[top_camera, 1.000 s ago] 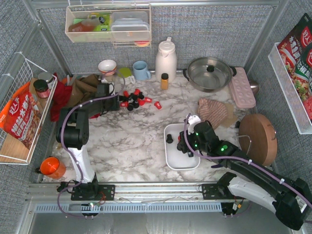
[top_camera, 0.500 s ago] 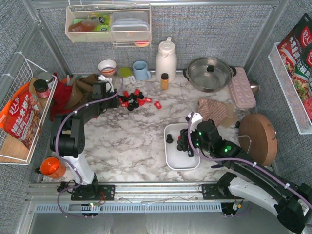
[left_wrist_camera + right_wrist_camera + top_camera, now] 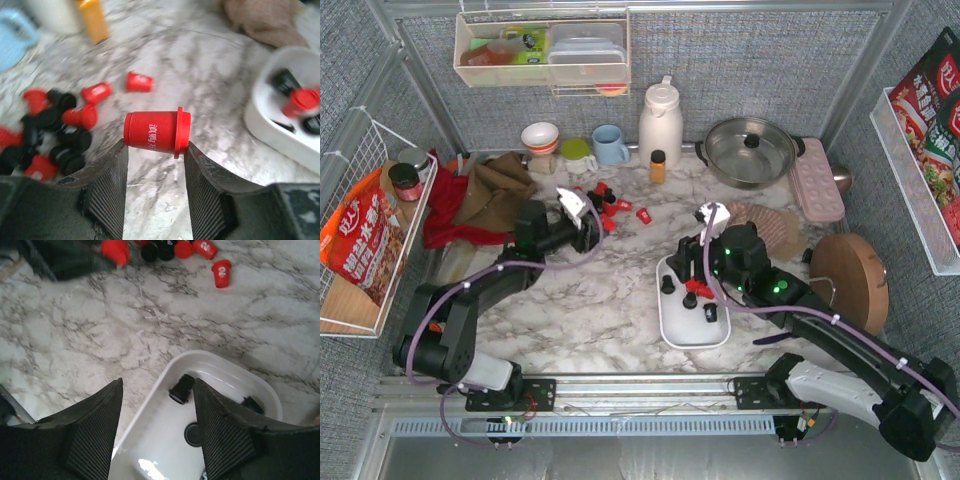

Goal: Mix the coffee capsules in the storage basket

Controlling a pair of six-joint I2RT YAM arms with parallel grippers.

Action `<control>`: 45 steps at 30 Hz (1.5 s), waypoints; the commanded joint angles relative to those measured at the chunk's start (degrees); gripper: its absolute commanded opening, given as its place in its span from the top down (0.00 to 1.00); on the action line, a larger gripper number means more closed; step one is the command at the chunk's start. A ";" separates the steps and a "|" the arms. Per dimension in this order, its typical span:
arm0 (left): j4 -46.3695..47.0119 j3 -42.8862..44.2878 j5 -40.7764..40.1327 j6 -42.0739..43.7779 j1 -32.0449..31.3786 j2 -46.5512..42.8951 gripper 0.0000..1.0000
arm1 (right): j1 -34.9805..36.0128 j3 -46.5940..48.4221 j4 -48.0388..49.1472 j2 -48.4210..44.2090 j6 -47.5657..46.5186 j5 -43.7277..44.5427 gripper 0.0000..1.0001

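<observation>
Left gripper (image 3: 155, 148) is clamped on one red capsule (image 3: 152, 131), pinched crosswise between its pads and carried clear of the marble table (image 3: 210, 70); the capsule lies on its side with its flanged end pointing towards the storage basket (image 3: 257, 117). Right gripper (image 3: 158, 386) hangs over the far end of that basket with its jaws spread and nothing between them.

By the look of it the task is at an early stage. The basket sits near the middle of the table, in front of the right arm; it holds only a handful of coffee capsules (image 3: 692, 291), several black and at least one red, lying loose and apart. Most of the capsules are in a pile (image 3: 610, 205) of red and black on the table towards the back, just beside the left gripper; one red one lies a little apart to the pile's right. What is left, then, is to drop the held capsule in, fetch the rest of the pile, and get the two colours mingled.

Against the frame from a second ago, the left arm has swung from the left side of the pile out towards the centre, and it is now raised above the table; the right gripper has drawn back from the middle of the basket, uncovering a red capsule and a black one there.
</observation>
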 commanded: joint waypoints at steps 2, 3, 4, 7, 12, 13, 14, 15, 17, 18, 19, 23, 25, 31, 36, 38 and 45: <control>14.34 -7.96 14.66 17.00 -4.29 -4.28 0.59 | -0.03 1.25 7.14 2.11 5.22 -3.28 0.37; 14.42 -8.67 15.63 18.97 -5.17 -4.82 0.59 | 0.02 1.19 8.32 2.63 6.30 -4.21 0.37; 14.43 -9.17 16.10 20.29 -6.22 -5.30 0.59 | -0.04 1.18 9.54 3.34 7.55 -5.25 0.37; 14.20 -9.65 16.41 22.29 -9.72 -6.05 0.59 | -0.01 1.22 13.15 5.86 10.89 -8.29 0.37; 9.84 -9.47 14.54 26.75 -14.81 -7.25 0.59 | -0.03 1.66 17.91 10.56 15.05 -11.85 0.37; 9.11 -9.42 14.16 27.15 -15.67 -7.29 0.59 | 0.02 1.70 18.73 11.33 15.71 -12.36 0.36; 8.56 -9.34 13.91 27.51 -16.27 -7.21 0.59 | 0.07 1.71 19.61 12.07 16.40 -12.74 0.37; 8.34 -9.25 13.74 27.63 -16.86 -7.14 0.59 | 0.05 1.71 20.17 12.64 16.89 -13.02 0.37; 8.12 -9.02 13.66 27.50 -17.65 -6.82 0.59 | 0.12 1.87 20.68 13.77 17.73 -13.22 0.37; 8.05 -8.94 13.79 27.40 -17.91 -6.58 0.59 | 0.09 1.88 20.64 14.13 18.03 -13.18 0.37; 8.00 -8.89 13.87 27.38 -18.18 -6.45 0.59 | 0.07 1.80 20.78 14.47 18.17 -13.14 0.37; 8.06 -8.64 13.68 26.97 -18.88 -6.13 0.59 | 0.10 1.28 20.46 15.47 18.89 -12.95 0.38; 8.07 -8.62 13.62 26.78 -19.04 -6.05 0.59 | 0.12 1.08 20.35 15.84 19.16 -13.03 0.41; 8.51 -8.53 13.51 26.08 -19.18 -6.08 0.59 | 0.15 0.72 20.15 16.11 19.47 -12.69 0.63; 8.94 -8.63 13.76 25.90 -19.47 -6.61 0.59 | 0.09 1.16 19.18 16.86 19.51 -11.80 0.64; 8.95 -8.70 13.77 25.89 -19.58 -6.73 0.59 | 0.14 1.33 19.04 17.38 19.68 -11.85 0.63; 9.02 -8.81 13.43 25.83 -19.67 -7.08 0.59 | 0.10 2.05 18.80 19.10 20.24 -13.28 0.63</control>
